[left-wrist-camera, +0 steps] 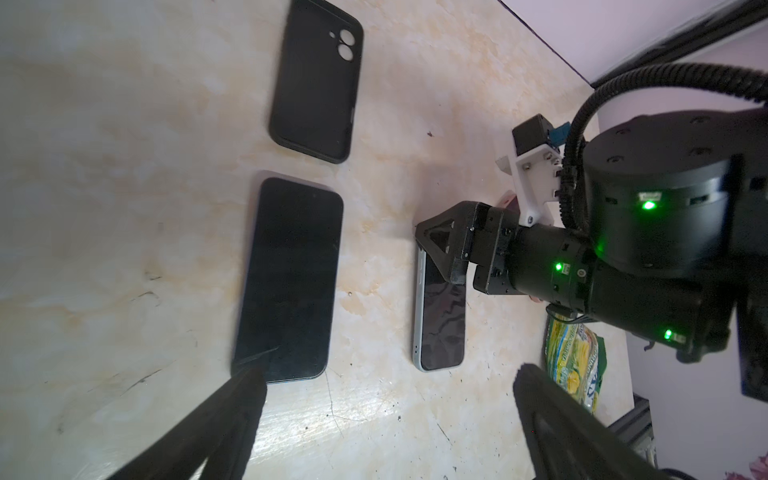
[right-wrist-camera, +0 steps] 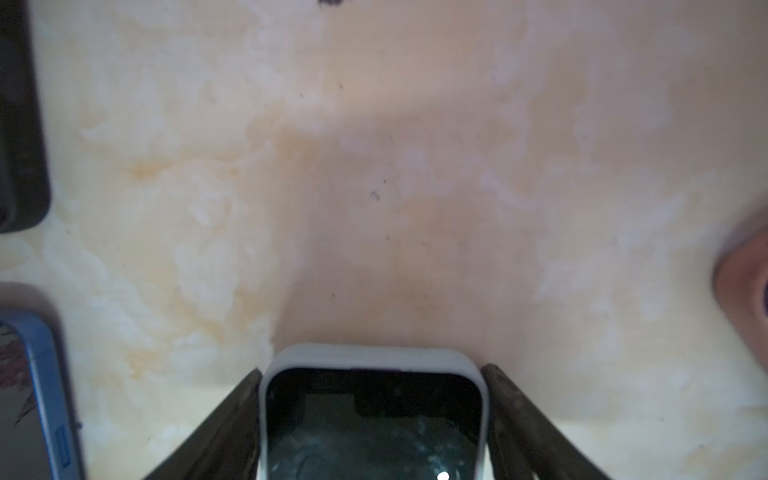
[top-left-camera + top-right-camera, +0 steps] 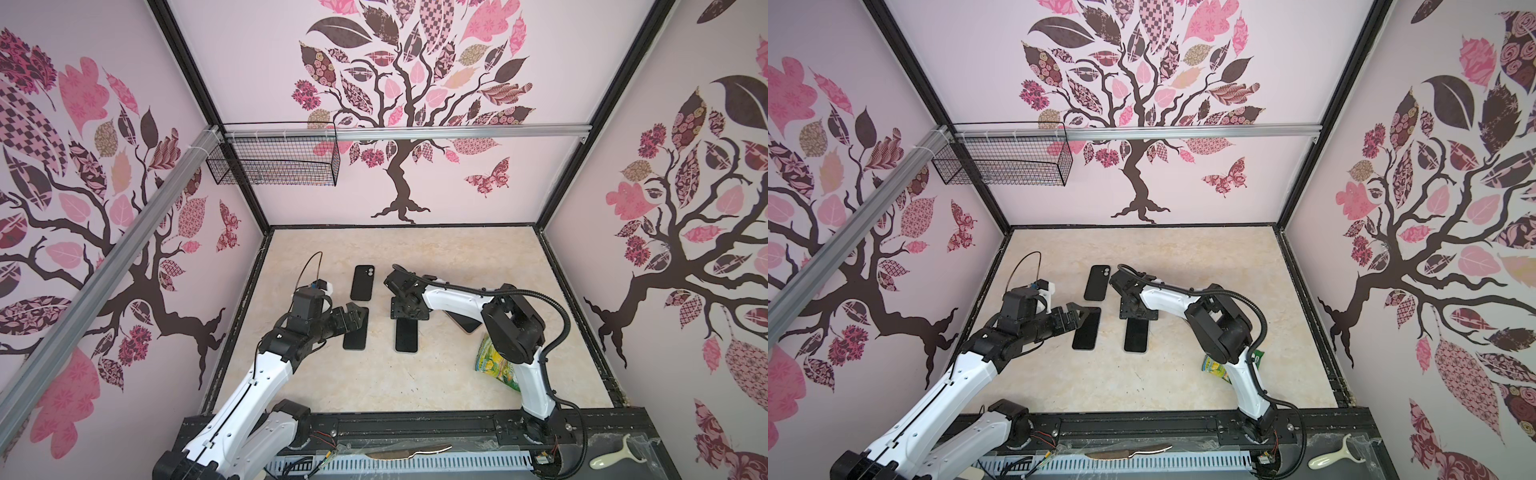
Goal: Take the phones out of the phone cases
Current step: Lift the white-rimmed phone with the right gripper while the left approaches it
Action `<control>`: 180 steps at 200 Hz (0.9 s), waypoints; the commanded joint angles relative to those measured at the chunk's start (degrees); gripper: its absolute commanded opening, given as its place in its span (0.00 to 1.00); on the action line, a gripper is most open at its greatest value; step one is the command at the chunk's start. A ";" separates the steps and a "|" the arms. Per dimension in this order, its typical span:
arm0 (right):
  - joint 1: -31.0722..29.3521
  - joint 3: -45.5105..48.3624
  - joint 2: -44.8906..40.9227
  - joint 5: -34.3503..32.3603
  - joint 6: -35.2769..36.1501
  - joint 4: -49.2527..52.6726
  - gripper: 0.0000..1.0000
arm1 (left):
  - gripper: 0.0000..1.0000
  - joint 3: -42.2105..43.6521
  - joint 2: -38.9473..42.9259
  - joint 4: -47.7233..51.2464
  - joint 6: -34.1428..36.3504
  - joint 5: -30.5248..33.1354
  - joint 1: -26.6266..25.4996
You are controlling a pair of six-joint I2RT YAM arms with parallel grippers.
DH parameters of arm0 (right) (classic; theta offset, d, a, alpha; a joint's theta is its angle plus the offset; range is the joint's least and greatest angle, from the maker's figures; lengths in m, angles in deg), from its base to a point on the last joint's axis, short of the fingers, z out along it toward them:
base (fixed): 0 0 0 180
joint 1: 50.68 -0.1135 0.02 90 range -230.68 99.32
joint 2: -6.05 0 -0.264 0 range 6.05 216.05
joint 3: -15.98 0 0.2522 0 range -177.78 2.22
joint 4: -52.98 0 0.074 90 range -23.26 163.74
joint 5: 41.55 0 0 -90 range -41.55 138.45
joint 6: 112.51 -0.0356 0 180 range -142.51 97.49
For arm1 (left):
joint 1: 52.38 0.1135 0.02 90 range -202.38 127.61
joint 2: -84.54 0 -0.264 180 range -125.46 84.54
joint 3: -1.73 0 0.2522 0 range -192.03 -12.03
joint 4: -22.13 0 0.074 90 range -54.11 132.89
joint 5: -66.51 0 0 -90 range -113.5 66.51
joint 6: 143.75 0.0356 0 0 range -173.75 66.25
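Observation:
A phone in a pale grey phone case (image 2: 374,415) lies screen up on the marble floor, seen in both top views (image 3: 406,336) (image 3: 1136,336) and in the left wrist view (image 1: 438,316). My right gripper (image 2: 372,372) (image 3: 409,313) (image 1: 444,245) grips its far end, one finger pressed on each long side of the case. To its left lies a second dark phone (image 3: 356,334) (image 1: 291,282) with a bluish rim. My left gripper (image 1: 388,382) (image 3: 353,318) hangs open over it, holding nothing; one fingertip (image 1: 245,390) overlaps the phone's corner.
An empty black case (image 3: 363,282) (image 1: 316,79) lies beyond the left phone. A pink phone or case (image 3: 463,324) is partly hidden under the right arm. A green-yellow snack bag (image 3: 496,361) lies beside the right arm's base. Wire basket (image 3: 274,160) on the back rail.

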 commanded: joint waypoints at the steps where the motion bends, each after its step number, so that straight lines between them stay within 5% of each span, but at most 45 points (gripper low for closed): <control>1: 2.08 6.06 -4.97 7.93 -2.04 -3.51 0.60 | 0.93 2.39 -1.02 -5.19 -2.50 0.44 -5.17; 91: 8.76 24.97 -16.25 20.54 -10.27 -17.38 0.55 | 0.81 5.96 -14.70 -20.91 -11.38 5.92 -23.68; 113: 9.61 28.05 -17.76 21.99 -12.86 -19.98 0.55 | 0.73 7.57 -17.99 -26.64 -15.42 4.35 -24.67; 180: 11.57 31.69 -18.78 25.14 -15.22 -23.04 0.53 | 0.70 7.96 -26.24 -33.30 -15.64 1.58 -24.67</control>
